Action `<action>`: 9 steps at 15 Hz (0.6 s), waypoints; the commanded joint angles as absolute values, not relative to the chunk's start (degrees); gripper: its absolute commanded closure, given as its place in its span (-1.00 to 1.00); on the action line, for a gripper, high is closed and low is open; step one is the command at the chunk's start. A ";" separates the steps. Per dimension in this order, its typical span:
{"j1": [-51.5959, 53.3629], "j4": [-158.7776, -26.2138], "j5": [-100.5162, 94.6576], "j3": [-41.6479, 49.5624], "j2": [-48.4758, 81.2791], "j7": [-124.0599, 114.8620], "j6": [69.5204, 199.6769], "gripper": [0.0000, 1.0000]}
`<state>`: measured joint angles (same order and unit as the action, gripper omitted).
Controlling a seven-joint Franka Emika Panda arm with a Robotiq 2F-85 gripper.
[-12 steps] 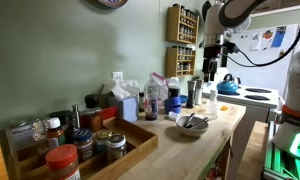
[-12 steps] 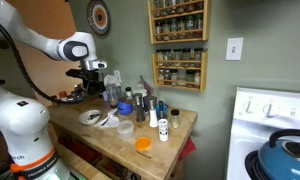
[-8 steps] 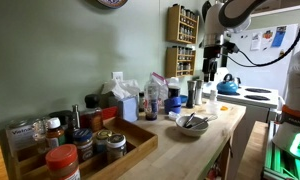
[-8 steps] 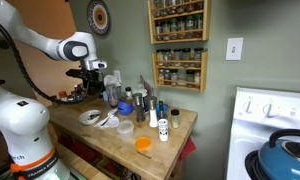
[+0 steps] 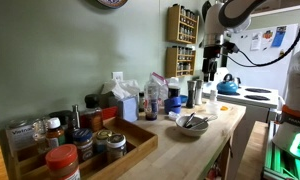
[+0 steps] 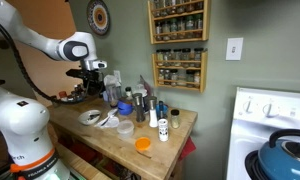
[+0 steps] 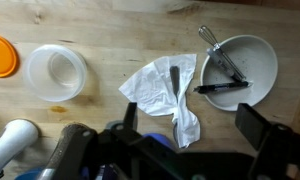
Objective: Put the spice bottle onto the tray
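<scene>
Crumpled white napkin on a wooden counter: utensil-filled bowl to its right, clear container left, gripper spread wide below.

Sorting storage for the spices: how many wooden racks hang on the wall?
2. The upper rack reaches the top edge of an exterior view; the lower rack hangs directly beneath it. Both hold rows of jars.
</scene>
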<state>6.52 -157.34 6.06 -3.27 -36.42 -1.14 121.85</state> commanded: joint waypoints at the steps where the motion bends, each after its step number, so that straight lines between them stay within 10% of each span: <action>1: 4.55 -155.72 7.66 -3.60 -34.28 -5.74 130.76 -1.00; 9: -4.51 -149.53 2.95 0.91 -20.91 -5.80 149.06 -1.00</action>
<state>-3.65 -153.17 3.29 -0.65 -26.96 -6.16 146.29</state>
